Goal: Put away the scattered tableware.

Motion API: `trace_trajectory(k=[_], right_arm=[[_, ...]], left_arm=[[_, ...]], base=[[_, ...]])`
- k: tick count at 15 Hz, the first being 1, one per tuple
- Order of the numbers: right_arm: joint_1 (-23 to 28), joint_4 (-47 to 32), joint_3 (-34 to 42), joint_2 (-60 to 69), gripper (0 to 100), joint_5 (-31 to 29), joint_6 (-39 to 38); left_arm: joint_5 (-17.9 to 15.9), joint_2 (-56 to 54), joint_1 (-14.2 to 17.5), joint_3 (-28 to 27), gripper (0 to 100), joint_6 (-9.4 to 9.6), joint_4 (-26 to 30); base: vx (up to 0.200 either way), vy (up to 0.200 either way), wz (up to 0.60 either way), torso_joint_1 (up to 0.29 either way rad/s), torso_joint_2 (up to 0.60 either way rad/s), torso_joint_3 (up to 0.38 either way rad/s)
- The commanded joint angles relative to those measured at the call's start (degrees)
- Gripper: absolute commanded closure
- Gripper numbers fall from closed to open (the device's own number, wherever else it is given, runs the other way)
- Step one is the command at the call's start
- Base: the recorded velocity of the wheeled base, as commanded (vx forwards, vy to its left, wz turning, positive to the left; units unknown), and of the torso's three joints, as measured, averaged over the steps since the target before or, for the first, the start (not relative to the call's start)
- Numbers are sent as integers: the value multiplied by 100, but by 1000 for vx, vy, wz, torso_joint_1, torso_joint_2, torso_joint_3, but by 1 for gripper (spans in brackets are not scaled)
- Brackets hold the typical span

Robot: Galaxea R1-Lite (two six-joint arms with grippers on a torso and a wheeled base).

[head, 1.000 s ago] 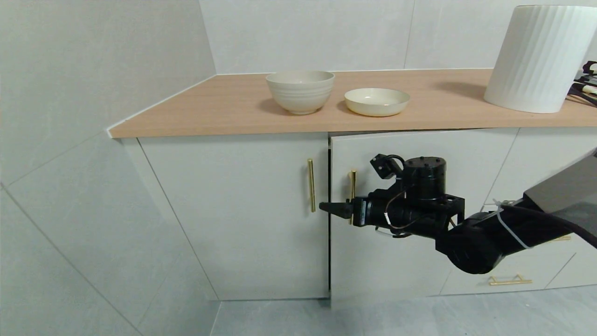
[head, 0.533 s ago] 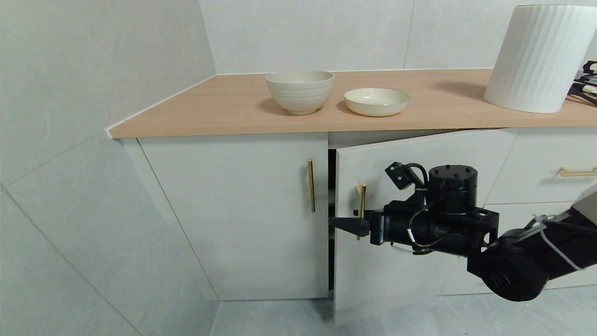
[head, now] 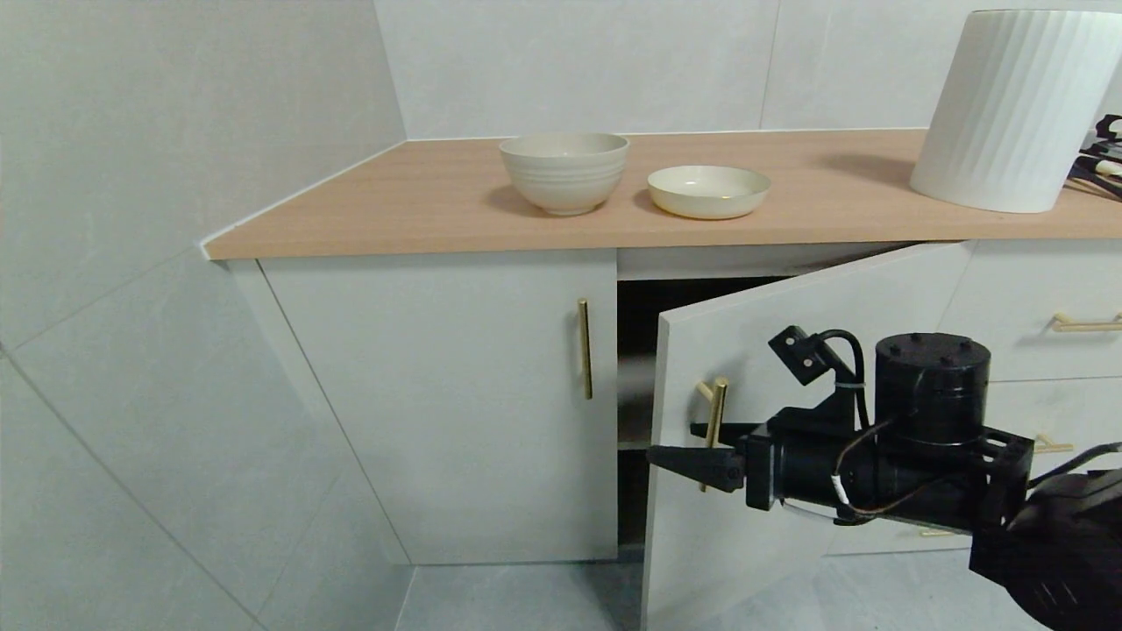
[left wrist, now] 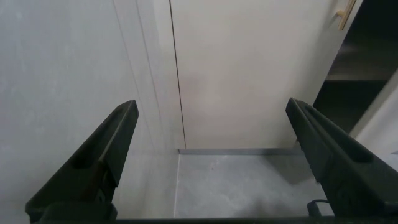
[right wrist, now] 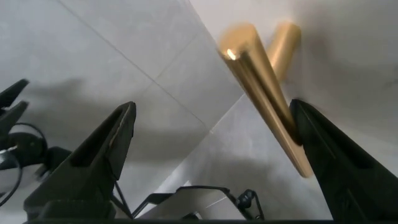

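A deep beige bowl [head: 564, 171] and a shallow cream dish [head: 708, 190] stand side by side on the wooden countertop [head: 421, 210]. Below them the right cupboard door [head: 789, 350] stands partly open. My right gripper [head: 692, 445] is open, with its fingers either side of the door's gold handle [head: 712, 407]. In the right wrist view the gold handle [right wrist: 261, 81] runs between the spread fingers of the right gripper [right wrist: 211, 115], close to one of them. My left gripper [left wrist: 210, 107] is open and holds nothing, held back from the left cupboard door [left wrist: 242, 74].
A tall white ribbed container [head: 1008, 105] stands at the countertop's right end, with dark utensils [head: 1104, 158] beside it. The left cupboard door [head: 438, 394] is shut, gold handle [head: 584, 348] upright. Drawers with gold handles [head: 1085, 322] lie to the right. A tiled wall closes the left side.
My right arm has drawn back and to the right with the handle between its fingers. The door has swung further open and the dark cupboard inside now shows.
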State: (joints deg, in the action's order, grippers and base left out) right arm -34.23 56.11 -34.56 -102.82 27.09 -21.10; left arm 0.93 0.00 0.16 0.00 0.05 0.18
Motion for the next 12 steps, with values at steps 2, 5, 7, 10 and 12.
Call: trace_trajectory(k=[2,5,7,10,12], right_arm=[[-31,418,415,253,0,-11,-8],[-31,488,468,227,0,-2,-8],[-40,488,520,218,0,-2,-17],[-49,497,520,218,0,-2,-17],[-49,497,529,209,0,-2,-26]], left_arm=[[4,0,2,0,0,-14,-1],[22,0,2,0,0,21,-18],[-242,0,2,-158,0,-5,-53],[-1710,158,-16,-1222,0,-251,702],[-2536,949,-16,-1916,0,-418,1239]], base=[[0,0,0,0,0,0],[0,0,0,0,0,0],[0,0,0,0,0,0],[0,0,0,0,0,0],[0,0,0,0,0,0]])
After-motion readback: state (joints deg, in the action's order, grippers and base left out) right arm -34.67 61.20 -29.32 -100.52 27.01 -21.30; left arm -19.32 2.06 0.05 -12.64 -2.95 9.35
